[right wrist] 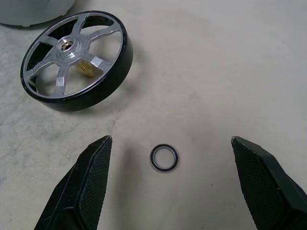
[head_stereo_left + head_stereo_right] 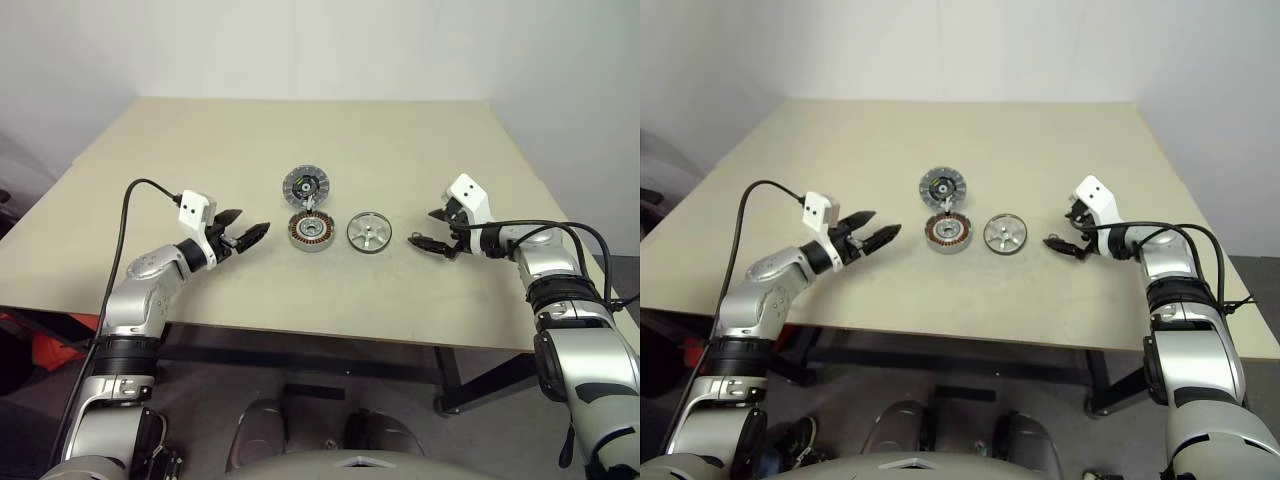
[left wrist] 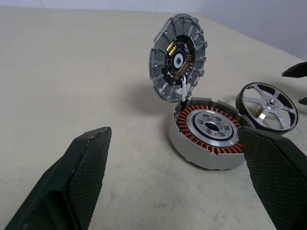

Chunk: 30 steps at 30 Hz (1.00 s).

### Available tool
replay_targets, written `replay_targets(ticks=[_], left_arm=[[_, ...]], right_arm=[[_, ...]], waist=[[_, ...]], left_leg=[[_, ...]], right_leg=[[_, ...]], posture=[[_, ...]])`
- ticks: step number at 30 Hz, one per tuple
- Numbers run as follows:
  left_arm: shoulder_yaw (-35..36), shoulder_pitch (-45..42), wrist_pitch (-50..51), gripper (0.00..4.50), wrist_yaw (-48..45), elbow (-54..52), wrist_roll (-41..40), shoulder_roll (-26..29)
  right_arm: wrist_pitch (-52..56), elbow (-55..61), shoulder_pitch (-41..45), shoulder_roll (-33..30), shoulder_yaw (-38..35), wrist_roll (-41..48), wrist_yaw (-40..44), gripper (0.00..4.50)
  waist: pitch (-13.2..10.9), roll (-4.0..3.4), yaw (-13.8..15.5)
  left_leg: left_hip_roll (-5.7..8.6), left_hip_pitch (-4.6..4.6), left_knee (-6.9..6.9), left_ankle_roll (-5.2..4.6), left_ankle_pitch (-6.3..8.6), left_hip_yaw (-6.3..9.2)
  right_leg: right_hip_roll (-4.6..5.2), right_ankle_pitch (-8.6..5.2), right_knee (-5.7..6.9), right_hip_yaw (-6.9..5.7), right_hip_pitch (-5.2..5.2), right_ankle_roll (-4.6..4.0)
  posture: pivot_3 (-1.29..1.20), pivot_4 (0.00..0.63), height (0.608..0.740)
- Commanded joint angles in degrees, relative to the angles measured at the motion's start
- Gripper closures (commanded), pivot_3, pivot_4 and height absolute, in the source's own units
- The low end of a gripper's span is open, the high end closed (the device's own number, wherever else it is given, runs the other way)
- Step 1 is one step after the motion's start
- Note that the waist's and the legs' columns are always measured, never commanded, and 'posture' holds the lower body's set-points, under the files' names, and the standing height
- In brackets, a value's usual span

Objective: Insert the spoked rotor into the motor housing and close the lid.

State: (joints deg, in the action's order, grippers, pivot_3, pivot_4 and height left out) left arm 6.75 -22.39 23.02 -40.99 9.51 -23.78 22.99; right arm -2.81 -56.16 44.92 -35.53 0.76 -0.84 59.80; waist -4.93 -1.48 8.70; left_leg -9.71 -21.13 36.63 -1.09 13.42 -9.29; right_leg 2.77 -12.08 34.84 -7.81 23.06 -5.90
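We judge the spoked rotor (image 1: 76, 55) rigid, smooth and slippery, best pinched across its rim; left gripper (image 2: 245, 235) and right gripper (image 2: 428, 243) both spread, empty.

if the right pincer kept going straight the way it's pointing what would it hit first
Probably the small black ring lying on the table, right between the open right pincer fingers; it tilts downward, so depth is uncertain. The spoked rotor lies farther along, off to one side.

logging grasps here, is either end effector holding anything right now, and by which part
Nothing is held. The left end effector and right end effector are both open above the table, and the spoked rotor lies untouched between them.
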Motion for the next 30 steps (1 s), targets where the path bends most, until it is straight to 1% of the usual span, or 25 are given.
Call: replay_targets(ticks=[1,15,28,30], left_arm=[[0.5,-0.9,-0.9,0.02,-0.3,-1.3,-0.2,0.4],[0.6,-0.7,-0.9,0.02,-0.1,-1.6,-0.2,0.3],[0.6,-0.5,-0.8,0.02,0.1,-2.0,-0.1,0.4],[0.6,-0.5,-0.9,0.00,0.1,-2.0,-0.1,0.4]], right_arm=[[-1.0,0.4,2.1,-0.3,-0.1,0.2,-0.2,0.00],[-0.9,-0.3,1.8,0.2,-0.1,0.1,-0.7,0.00],[-1.6,-4.8,1.8,1.1,0.0,-1.4,-4.4,0.00],[-1.7,-5.1,1.9,1.3,0.0,-1.5,-4.8,0.40]], waist=[[0.0,0.00,0.0],[0.0,0.00,0.0],[0.0,0.00,0.0],[0.0,0.00,0.0]], left_leg=[[0.00,0.00,0.00,0.00,0.00,0.00],[0.00,0.00,0.00,0.00,0.00,0.00],[0.00,0.00,0.00,0.00,0.00,0.00],[0.00,0.00,0.00,0.00,0.00,0.00]], right_leg=[[0.00,0.00,0.00,0.00,0.00,0.00],[0.00,0.00,0.00,0.00,0.00,0.00],[0.00,0.00,0.01,0.00,0.00,-0.01],[0.00,0.00,0.01,0.00,0.00,-0.01]], posture=[[0.00,0.000,0.740],[0.00,0.000,0.740],[0.00,0.000,0.740],[0.00,0.000,0.740]])
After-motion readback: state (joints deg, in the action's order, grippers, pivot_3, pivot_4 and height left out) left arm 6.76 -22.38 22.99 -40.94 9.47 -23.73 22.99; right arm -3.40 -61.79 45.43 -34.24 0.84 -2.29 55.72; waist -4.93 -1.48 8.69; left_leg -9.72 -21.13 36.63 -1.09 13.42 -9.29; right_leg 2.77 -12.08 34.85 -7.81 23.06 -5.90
